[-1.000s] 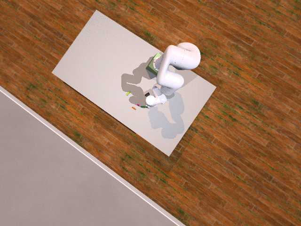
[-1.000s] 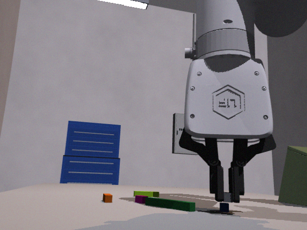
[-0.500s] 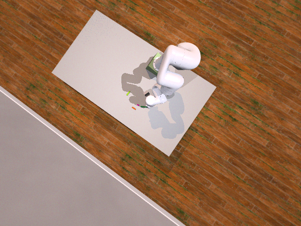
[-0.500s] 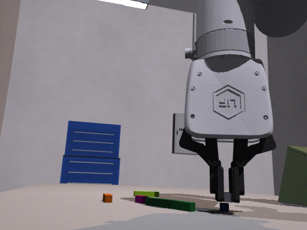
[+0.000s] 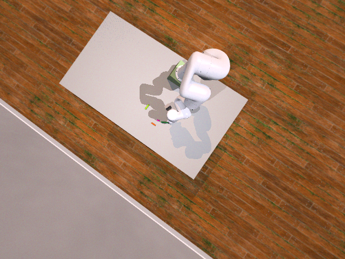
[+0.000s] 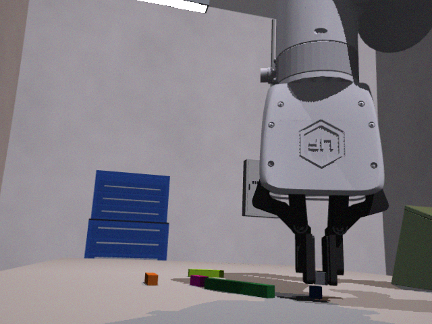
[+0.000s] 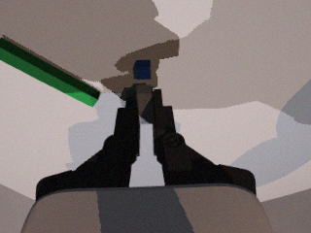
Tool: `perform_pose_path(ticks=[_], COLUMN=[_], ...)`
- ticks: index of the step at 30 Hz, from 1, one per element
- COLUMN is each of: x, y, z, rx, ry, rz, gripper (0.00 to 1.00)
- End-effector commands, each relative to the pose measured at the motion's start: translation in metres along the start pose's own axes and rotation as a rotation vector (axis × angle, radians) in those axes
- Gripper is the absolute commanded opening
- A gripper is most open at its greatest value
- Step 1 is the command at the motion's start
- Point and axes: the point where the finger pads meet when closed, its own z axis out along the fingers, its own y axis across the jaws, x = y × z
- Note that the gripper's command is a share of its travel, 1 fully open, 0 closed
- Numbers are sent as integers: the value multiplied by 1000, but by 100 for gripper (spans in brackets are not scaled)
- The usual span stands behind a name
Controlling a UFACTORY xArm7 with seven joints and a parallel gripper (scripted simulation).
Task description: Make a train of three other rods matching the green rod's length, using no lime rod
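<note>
Gripping grey rod [image 6: 318,278] [image 7: 144,104], pincer [image 6: 318,281] [image 7: 145,104] nearly shut, above blue rod [image 6: 315,291] [image 7: 142,69].

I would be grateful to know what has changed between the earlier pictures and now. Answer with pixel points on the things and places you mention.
Nothing has visibly changed. The gripper [image 6: 318,279] [image 7: 145,104] is still closed on the grey rod [image 6: 320,278] [image 7: 145,108], above the blue rod [image 6: 315,291] [image 7: 142,69]. The green [image 5: 164,122] [image 6: 239,287] [image 7: 49,73], magenta [image 5: 158,120] [image 6: 198,280], orange [image 5: 153,123] [image 6: 151,279] and lime [image 5: 146,106] [image 6: 204,273] rods stayed put.
</note>
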Motion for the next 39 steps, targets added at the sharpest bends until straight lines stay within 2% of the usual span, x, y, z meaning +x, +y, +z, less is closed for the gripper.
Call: perform_pose_path(ticks=[1, 39], x=[0, 0], y=[-1, -1], z=[-1, 12], rx=[3, 3], ry=[-1, -1], rz=[0, 0], gripper=[4, 4])
